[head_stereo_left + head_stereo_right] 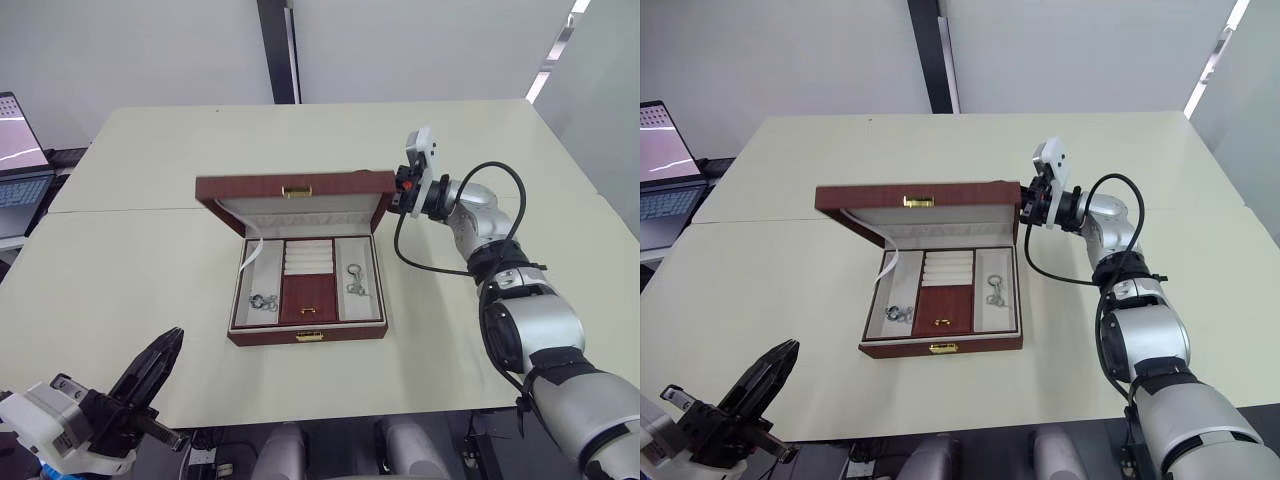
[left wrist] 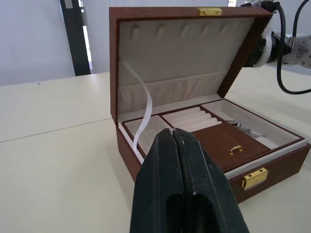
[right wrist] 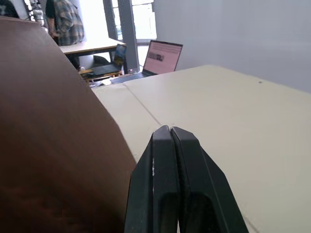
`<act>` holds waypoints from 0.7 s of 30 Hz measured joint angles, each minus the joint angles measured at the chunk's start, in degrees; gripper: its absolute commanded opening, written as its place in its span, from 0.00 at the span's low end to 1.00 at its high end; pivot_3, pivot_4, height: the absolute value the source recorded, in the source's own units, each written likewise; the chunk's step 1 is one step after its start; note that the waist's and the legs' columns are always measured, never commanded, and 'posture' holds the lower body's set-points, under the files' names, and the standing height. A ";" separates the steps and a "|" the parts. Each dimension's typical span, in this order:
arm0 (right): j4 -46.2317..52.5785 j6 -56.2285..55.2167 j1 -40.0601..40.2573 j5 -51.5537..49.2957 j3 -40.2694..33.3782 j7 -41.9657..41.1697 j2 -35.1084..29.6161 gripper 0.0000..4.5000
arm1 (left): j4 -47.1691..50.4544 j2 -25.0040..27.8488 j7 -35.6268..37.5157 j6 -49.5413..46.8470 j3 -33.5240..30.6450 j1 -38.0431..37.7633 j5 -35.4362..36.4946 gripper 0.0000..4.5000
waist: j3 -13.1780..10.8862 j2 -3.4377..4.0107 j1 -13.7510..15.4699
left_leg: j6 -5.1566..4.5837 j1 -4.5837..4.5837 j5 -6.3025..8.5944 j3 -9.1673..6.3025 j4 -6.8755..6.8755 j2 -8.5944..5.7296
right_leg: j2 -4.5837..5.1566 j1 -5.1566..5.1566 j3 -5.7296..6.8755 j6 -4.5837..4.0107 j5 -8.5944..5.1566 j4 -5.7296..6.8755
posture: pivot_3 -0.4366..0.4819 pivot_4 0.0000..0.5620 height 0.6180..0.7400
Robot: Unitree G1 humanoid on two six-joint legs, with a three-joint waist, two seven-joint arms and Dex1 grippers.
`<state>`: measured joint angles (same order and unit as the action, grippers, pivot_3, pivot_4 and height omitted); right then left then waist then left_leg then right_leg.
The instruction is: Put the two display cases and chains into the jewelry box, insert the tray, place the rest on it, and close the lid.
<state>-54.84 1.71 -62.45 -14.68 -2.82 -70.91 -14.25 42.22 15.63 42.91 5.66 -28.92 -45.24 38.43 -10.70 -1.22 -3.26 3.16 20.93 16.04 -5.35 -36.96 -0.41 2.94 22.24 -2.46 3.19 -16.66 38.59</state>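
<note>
bright even room light, soft shadows, window glare (right wrist view), near tool blurred

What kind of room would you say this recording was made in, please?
Probably an office or lab workspace. The jewelry box sits on a large cream table like a meeting table, an open laptop stands on a neighbouring desk, and the right wrist view shows more desks by bright windows with a person standing.

Right arm's stretched way out, right gripper (image 1: pixel 1025 212) up against the right edge of the lid (image 1: pixel 920 199), fingers pressed together. Left gripper (image 1: pixel 160 362) hangs low, near-left of that lid and well apart from it, fingers closed too.
</note>
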 measured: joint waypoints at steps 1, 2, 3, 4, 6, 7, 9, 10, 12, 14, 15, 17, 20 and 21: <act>0.68 0.55 0.46 0.01 0.13 -0.24 -0.16 0.00 | 0.00 0.06 -0.11 -0.03 0.00 0.09 0.00 0.00 | 0.00 0.00 0.00 | 0.00 0.00 0.00 0.01 0.00 0.00 | 0.00 0.00 0.00 0.00 0.00 0.00 | 0.48 0.27 1.00; 1.18 0.98 0.68 0.01 0.16 -0.30 -0.37 0.00 | 0.00 0.13 -0.23 -0.03 0.00 0.15 0.00 0.00 | 0.00 0.00 0.00 | 0.00 0.00 0.00 0.01 0.00 0.00 | 0.00 0.01 0.00 0.00 0.00 0.00 | 0.48 0.27 1.00; 1.64 1.31 0.75 0.03 0.22 -0.30 -0.64 0.00 | 0.00 0.22 -0.34 -0.06 0.00 0.15 0.00 0.00 | 0.00 0.00 0.00 | 0.00 0.00 0.00 0.01 0.00 0.00 | 0.00 0.01 0.00 0.00 0.00 0.00 | 0.48 0.27 1.00; 2.11 1.43 0.78 0.05 0.23 -0.28 -0.93 0.00 | 0.00 0.29 -0.46 -0.07 0.00 0.15 0.00 0.00 | 0.00 0.01 0.00 | 0.00 0.00 0.00 0.01 0.00 0.00 | 0.00 0.01 0.00 0.00 0.00 0.00 | 0.48 0.27 1.00; 2.88 1.45 0.78 0.06 0.22 -0.17 -1.31 0.00 | 0.00 0.44 -0.80 -0.12 0.00 0.17 0.00 0.00 | 0.00 0.00 0.00 | 0.00 0.00 0.00 0.01 0.01 0.00 | 0.00 0.01 0.00 0.00 0.00 0.00 | 0.48 0.27 1.00; 2.99 1.44 0.80 0.06 0.22 -0.07 -1.43 0.00 | 0.00 0.53 -0.93 -0.16 0.00 0.25 -0.06 0.00 | 0.00 0.00 -0.01 | 0.00 0.00 0.00 0.01 0.00 0.00 | 0.00 0.01 0.00 0.00 0.00 0.00 | 0.48 0.27 1.00; 3.07 1.26 1.15 0.08 0.20 0.33 -1.78 0.00 | 0.06 0.97 -2.80 -1.44 0.00 1.32 0.03 0.00 | 0.00 0.00 0.01 | 0.00 0.00 0.00 -0.01 0.00 -0.01 | 0.00 0.00 0.01 0.00 0.00 0.01 | 0.48 0.27 1.00; 3.13 1.10 1.35 0.09 0.19 0.72 -1.87 0.00 | 0.06 1.14 -3.66 -2.17 0.01 1.73 0.01 0.00 | 0.00 0.00 0.02 | 0.00 0.00 0.00 -0.01 0.00 -0.01 | 0.00 0.00 0.01 0.00 0.00 0.01 | 0.48 0.27 1.00; 4.10 0.48 2.45 0.08 0.14 1.28 -2.51 0.00 | 0.42 2.64 -4.67 -3.71 0.43 2.09 -0.02 0.00 | 0.00 0.00 0.09 | 0.00 0.00 0.00 -0.02 0.00 -0.02 | 0.00 0.00 0.01 0.00 0.00 0.00 | 0.48 0.27 1.00; 6.00 0.39 4.19 0.04 0.12 1.39 -3.28 0.00 | 0.93 3.23 -6.40 -5.60 0.71 2.91 0.01 0.00 | 0.00 0.00 0.15 | 0.00 0.01 0.00 -0.02 0.00 -0.01 | 0.02 -0.01 0.00 0.00 0.00 0.00 | 0.48 0.27 1.00; 7.45 0.48 5.50 0.02 0.10 1.60 -3.66 0.05 | 0.90 3.33 -7.67 -6.56 0.68 3.88 0.21 0.08 | 0.00 0.00 0.20 | 0.00 0.00 0.00 -0.04 0.00 -0.01 | 0.02 -0.01 0.01 0.01 0.00 0.01 | 0.48 0.27 1.00; 11.03 1.31 8.56 -0.10 0.09 2.21 -4.52 0.14 | 0.52 4.16 -9.56 -8.02 0.47 5.94 0.92 0.19 | 0.00 0.00 0.21 | 0.00 0.00 0.00 -0.08 -0.02 -0.01 | 0.01 -0.01 0.05 0.00 0.00 0.05 | 0.48 0.27 1.00; 17.78 3.89 14.15 -1.02 -0.37 2.43 -6.85 0.30 | -0.80 6.39 -11.37 -10.74 -0.57 8.89 2.44 0.40 | 0.00 0.00 0.43 | 0.00 0.01 0.00 -0.12 -0.01 -0.02 | 0.01 -0.02 0.08 0.00 0.00 0.06 | 0.48 0.27 1.00; 20.31 5.15 16.37 -1.75 -0.50 2.54 -7.81 0.36 | -1.97 7.43 -11.92 -11.89 -0.88 10.02 3.23 0.47 | 0.00 0.01 0.52 | 0.00 0.01 0.00 -0.12 -0.01 -0.02 | 0.00 -0.01 0.08 0.00 0.00 0.06 | 0.48 0.27 1.00</act>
<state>-34.53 6.87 -46.09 -16.43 -3.32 -68.37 -22.06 40.25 23.07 30.99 -6.22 -29.80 -35.21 41.65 -10.70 -1.21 -2.74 3.17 20.94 16.04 -5.47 -36.97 -0.43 2.94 22.23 -2.38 3.19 -16.66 38.65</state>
